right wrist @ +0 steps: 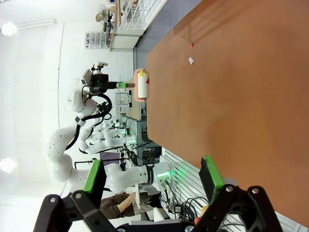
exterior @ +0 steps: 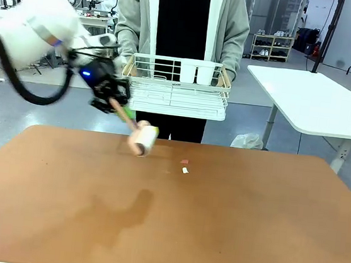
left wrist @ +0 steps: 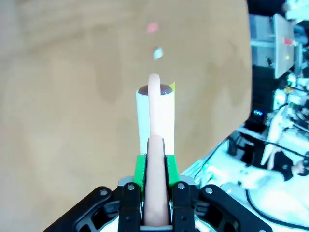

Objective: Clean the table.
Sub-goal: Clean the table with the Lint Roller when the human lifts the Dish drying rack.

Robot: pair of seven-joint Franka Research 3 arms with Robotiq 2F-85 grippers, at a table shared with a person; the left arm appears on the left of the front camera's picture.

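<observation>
The matte, reddish-brown, leather-like desk [exterior: 247, 228] with rounded corners spreads across the lower frame. Over its upper middle, the left tool [exterior: 119, 105] pinches the pink rod handle of a white cylindrical lint roller [exterior: 144, 138], near small scraps [exterior: 185, 170]. The right tool [right wrist: 152, 173] stands spread.

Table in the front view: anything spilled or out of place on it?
Yes: a reddish scrap and a white scrap lie loose on the table toward its far side, just right of the lint roller held in the left gripper. Nothing else stands out.
</observation>
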